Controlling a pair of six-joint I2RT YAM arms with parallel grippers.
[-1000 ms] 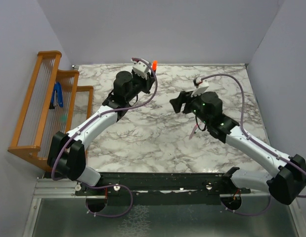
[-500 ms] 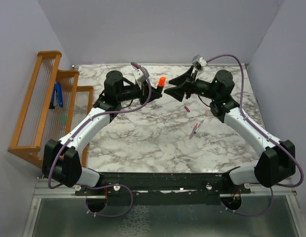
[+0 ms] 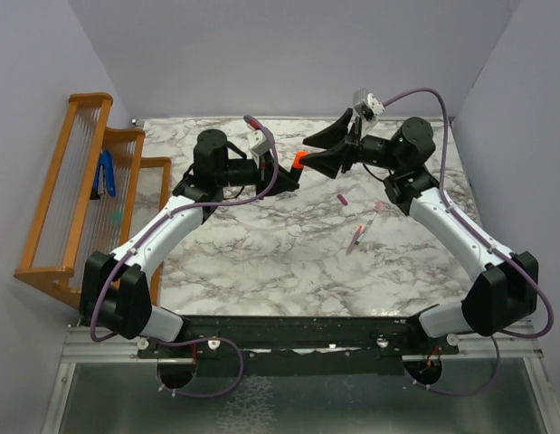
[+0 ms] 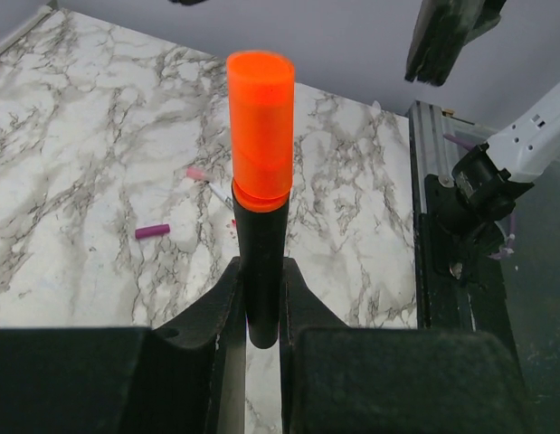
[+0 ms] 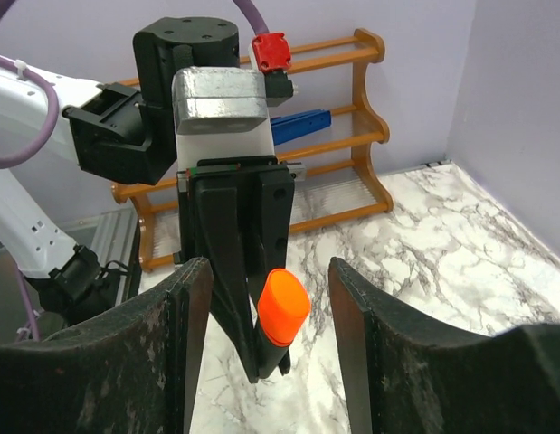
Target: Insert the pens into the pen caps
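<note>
My left gripper (image 3: 285, 170) (image 4: 260, 303) is shut on the short black marker (image 4: 261, 258), held above the table's far middle. An orange cap (image 3: 298, 160) (image 4: 260, 127) (image 5: 283, 306) sits on the marker's free end. My right gripper (image 3: 310, 154) (image 5: 270, 298) faces it, open. The orange end sits between its two fingers, closer to the right one, with a gap on both sides. On the table lie a magenta cap (image 3: 343, 198) (image 4: 153, 231) and thin pale pens (image 3: 355, 240), with a small pale pink piece (image 3: 378, 206) beside them.
A wooden rack (image 3: 80, 181) (image 5: 352, 136) stands along the left edge, with a blue-handled tool (image 3: 106, 174) (image 5: 302, 125) in it. Grey walls close in the table at the back and on both sides. Both arms reach over the far half of the marble top.
My right arm swung up from the table's middle to the far side and now faces the left gripper. The left gripper turned the marker towards it. The right jaws closed in slightly.
</note>
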